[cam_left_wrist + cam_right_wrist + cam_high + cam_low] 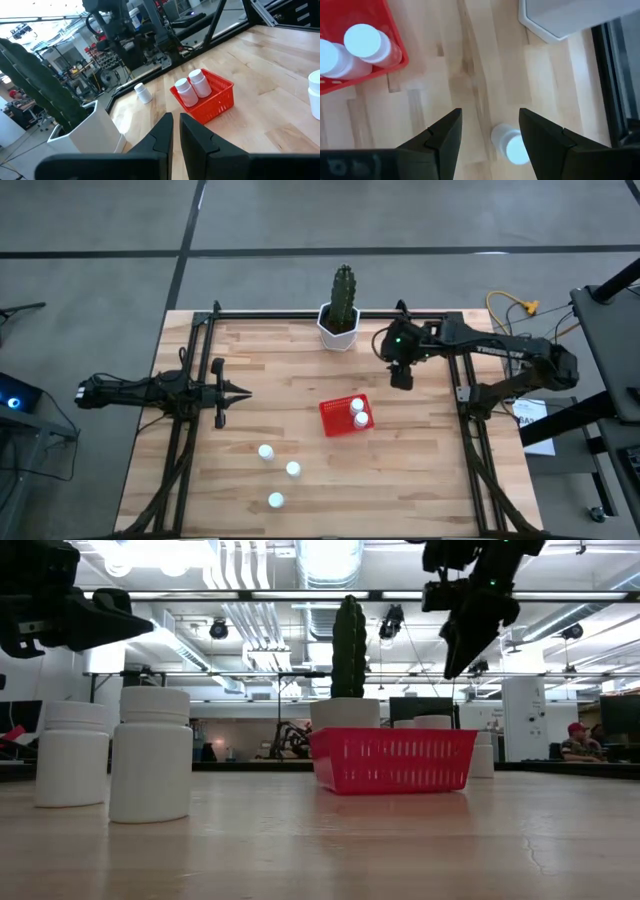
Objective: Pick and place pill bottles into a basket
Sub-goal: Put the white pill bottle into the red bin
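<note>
The right gripper (487, 132) hangs with its jaws spread apart over a small white round-capped pill bottle (512, 145), which stands on the pale wooden table (420, 470) just below the gap between them. Off to one side of those jaws, the small red meshed plastic basket (342, 420) holds two more bottles. The left gripper (243, 390) waits well apart, jaws pressed together, holding nothing.

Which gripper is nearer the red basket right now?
Right. The right gripper hangs just beyond the red basket, toward the cactus pot, jaws open over a loose pill bottle. The left gripper waits farther off, jaws shut.
</note>
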You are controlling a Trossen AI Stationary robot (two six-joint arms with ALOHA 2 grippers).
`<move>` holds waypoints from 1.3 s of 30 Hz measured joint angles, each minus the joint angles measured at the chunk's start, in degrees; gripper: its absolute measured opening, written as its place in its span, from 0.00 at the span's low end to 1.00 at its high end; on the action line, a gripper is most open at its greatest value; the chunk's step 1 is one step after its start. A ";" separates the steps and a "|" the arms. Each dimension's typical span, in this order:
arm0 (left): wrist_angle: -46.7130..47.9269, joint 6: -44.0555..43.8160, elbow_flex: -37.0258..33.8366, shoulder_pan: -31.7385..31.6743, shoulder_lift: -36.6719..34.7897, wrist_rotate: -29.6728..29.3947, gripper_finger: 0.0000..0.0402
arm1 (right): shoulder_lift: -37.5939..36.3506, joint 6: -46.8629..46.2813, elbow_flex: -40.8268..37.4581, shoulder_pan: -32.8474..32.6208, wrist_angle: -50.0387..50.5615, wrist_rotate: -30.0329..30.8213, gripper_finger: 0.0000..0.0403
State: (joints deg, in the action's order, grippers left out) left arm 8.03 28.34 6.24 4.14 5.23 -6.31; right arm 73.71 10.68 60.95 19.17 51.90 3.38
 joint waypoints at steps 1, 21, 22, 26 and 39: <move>-0.02 0.00 0.00 0.00 -0.02 0.00 0.04 | -0.37 0.00 -0.33 0.49 0.06 -0.04 0.46; -0.02 0.01 0.00 0.00 -0.02 0.00 0.04 | 4.16 3.41 -2.84 9.91 1.79 -0.37 0.67; -0.02 0.00 0.00 0.00 -0.02 0.00 0.04 | 4.16 3.92 -2.86 10.23 1.79 -0.35 0.67; -0.02 0.00 0.00 0.00 -0.02 0.00 0.04 | 4.14 4.59 -2.91 11.33 1.70 -0.42 0.70; -0.02 0.00 0.00 0.00 -0.02 0.00 0.04 | 7.19 6.03 -6.51 11.92 -2.13 -1.01 0.69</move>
State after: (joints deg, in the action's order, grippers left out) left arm 8.00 28.34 6.24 4.14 5.21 -6.31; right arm 80.89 16.71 54.43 31.09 49.77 2.36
